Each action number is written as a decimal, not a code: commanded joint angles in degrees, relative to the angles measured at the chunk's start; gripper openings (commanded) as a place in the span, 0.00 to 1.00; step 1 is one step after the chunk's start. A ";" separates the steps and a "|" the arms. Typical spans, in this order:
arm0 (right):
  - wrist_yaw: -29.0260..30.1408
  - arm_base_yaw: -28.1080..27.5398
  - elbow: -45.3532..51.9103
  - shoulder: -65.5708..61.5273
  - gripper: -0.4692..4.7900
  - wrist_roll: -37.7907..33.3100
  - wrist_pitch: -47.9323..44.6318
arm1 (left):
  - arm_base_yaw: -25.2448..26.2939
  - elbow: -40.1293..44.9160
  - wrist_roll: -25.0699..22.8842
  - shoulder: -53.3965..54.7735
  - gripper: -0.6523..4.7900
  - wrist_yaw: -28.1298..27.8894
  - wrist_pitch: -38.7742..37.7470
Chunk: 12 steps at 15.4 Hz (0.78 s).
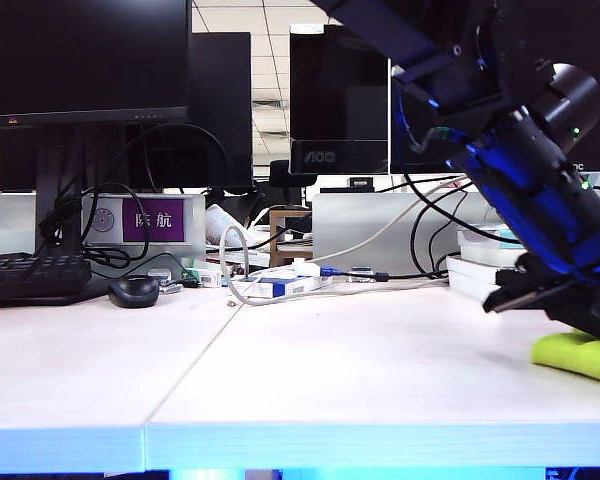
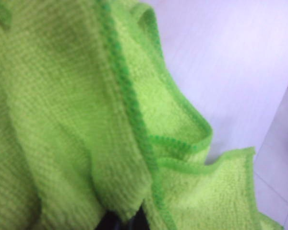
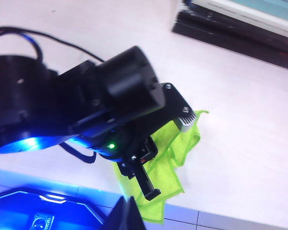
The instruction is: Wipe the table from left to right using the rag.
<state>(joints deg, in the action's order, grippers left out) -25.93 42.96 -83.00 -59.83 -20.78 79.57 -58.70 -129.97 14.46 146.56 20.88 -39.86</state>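
Note:
The lime-green rag (image 1: 578, 357) lies crumpled at the far right of the pale table (image 1: 330, 365), near its front edge. My left gripper (image 1: 592, 325) has reached across to that side and presses down on the rag. In the left wrist view the rag (image 2: 62, 120) fills much of the picture, bunched right at the dark tips of my left gripper (image 2: 127, 222), which is shut on it. From above, the right wrist view shows the left arm's hand (image 3: 129, 105) covering much of the rag (image 3: 185, 141). My right gripper (image 3: 128, 215) hangs shut and empty over the table's front edge.
A keyboard (image 1: 30, 277) and mouse (image 1: 133, 291) sit at the back left. Monitors (image 1: 338, 100), tangled cables (image 1: 380, 240) and a power strip (image 1: 280, 288) line the back. A stack of flat boxes (image 1: 480, 272) stands behind the rag.

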 commanded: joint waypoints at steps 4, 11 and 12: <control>-1.25 -0.52 -0.15 0.57 0.08 1.77 -0.31 | -1.18 0.00 5.86 2.27 0.11 3.02 6.38; -2.71 -4.70 -0.15 1.60 0.08 5.84 -0.31 | -1.99 -0.02 8.72 3.04 0.11 3.80 11.23; -2.71 -6.10 -0.15 1.95 0.08 6.88 -0.31 | -2.03 -0.02 8.92 3.04 0.11 3.80 11.93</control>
<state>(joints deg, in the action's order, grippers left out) -28.29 37.95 -83.00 -58.41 -15.31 79.57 -60.29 -130.17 23.00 149.18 24.75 -28.51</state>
